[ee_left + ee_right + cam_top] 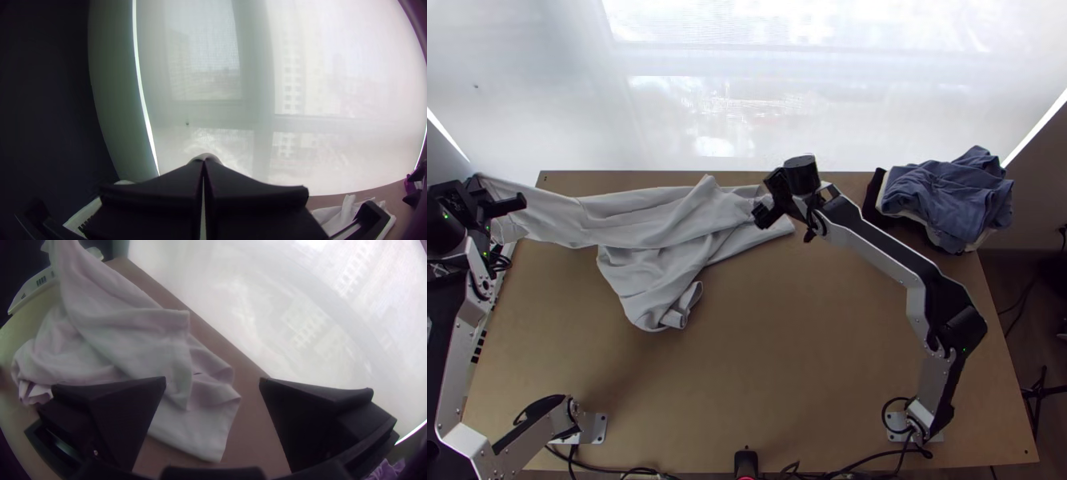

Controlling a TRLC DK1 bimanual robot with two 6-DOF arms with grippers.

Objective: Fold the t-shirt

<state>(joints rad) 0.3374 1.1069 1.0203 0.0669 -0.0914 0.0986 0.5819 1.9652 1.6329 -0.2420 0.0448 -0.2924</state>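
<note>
The light grey t-shirt point(659, 216) lies bunched and creased across the table's far left half, one end stretched up to my left gripper point(479, 192) at the far left corner. In the left wrist view my left gripper point(204, 161) is shut, with a bit of pale cloth point(207, 156) showing at its fingertips. My right gripper point(765, 210) is at the shirt's right end. In the right wrist view my right gripper point(213, 381) stands open, its fingers wide apart, with the shirt point(129, 342) partly behind and beside one finger; I see no cloth pinched there.
A pile of folded or bunched clothes, blue on top point(947, 196), sits at the table's far right corner. A white slatted object point(33, 286) is by the left edge. Behind the far edge hangs a pale blind point(747, 104). Cables run along the near edge.
</note>
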